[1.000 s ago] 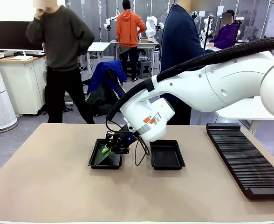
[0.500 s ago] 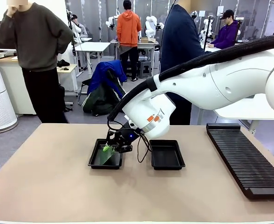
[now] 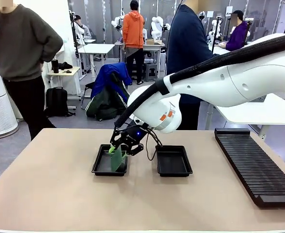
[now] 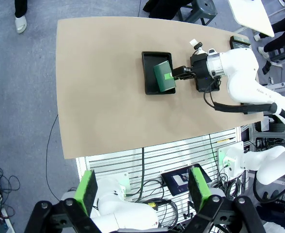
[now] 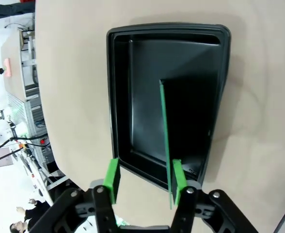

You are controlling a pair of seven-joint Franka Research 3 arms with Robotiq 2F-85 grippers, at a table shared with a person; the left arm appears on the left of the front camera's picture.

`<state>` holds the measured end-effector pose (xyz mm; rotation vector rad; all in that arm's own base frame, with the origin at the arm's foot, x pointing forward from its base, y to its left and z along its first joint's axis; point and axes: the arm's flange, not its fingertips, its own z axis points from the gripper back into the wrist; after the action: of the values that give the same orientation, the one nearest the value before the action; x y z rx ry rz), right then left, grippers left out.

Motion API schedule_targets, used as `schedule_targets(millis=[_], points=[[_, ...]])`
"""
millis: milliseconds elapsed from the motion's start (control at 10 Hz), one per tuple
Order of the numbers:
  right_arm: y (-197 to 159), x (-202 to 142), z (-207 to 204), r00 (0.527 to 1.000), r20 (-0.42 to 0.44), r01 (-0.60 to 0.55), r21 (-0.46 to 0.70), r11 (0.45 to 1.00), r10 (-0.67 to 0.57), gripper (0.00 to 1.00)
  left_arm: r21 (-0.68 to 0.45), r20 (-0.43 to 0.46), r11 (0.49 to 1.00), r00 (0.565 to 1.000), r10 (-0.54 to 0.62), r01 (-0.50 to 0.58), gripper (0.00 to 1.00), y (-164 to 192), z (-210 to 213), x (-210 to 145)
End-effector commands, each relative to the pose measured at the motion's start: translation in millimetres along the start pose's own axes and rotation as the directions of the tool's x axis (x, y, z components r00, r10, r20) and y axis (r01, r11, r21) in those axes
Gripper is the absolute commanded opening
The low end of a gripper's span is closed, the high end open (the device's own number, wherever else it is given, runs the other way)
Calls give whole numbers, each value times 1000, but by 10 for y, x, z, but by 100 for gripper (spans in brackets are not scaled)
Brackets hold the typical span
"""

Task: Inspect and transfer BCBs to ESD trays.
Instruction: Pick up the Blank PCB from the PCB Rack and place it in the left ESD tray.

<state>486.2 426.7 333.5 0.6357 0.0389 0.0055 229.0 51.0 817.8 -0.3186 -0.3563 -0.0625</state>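
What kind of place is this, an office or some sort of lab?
Most likely a robotics lab or test workshop: a white robot arm works over black trays on a tan table, beside a slotted rack, with desks behind.

BCB (image 3: 117,161) in left tray (image 3: 98,170), rack (image 3: 254,167) right

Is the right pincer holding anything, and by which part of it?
Nothing is clamped. The right pincer stands open, wider than the thin green BCB, which stands on edge in the black ESD tray, its near end beside one pad.
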Motion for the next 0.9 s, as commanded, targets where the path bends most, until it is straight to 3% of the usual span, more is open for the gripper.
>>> schedule_targets(millis=[0, 200, 300, 400, 500, 600, 700, 800], points=[[124, 57, 126, 999, -37, 4, -86, 996, -8, 65, 2, 3, 1000, 1000, 3, -3, 100, 5, -5, 8], [231, 108, 201, 998, -60, -18, -155, 988, 9, 77, 2, 3, 1000, 1000, 3, -3, 100, 5, -5, 8], [274, 115, 269, 998, -57, -22, -183, 983, 12, 76, 2, 3, 1000, 1000, 3, -3, 100, 5, -5, 8], [311, 108, 342, 998, -56, -16, -237, 971, 3, 88, 2, 3, 1000, 1000, 3, -3, 100, 5, -5, 8], [355, 99, 414, 998, -55, -20, -263, 964, 6, 84, 2, 3, 1000, 1000, 3, -3, 100, 5, -5, 8], [397, 82, 502, 999, -51, -22, -290, 957, 7, 100, 2, 3, 1000, 1000, 3, -3, 100, 5, -5, 8], [429, 64, 565, 999, -47, -22, -311, 950, 7, 95, 2, 3, 1000, 1000, 3, -3, 100, 5, -5, 8], [440, 48, 616, 999, -49, -21, -324, 946, 6, 100, 2, 3, 1000, 1000, 3, -3, 100, 5, -5, 8]])
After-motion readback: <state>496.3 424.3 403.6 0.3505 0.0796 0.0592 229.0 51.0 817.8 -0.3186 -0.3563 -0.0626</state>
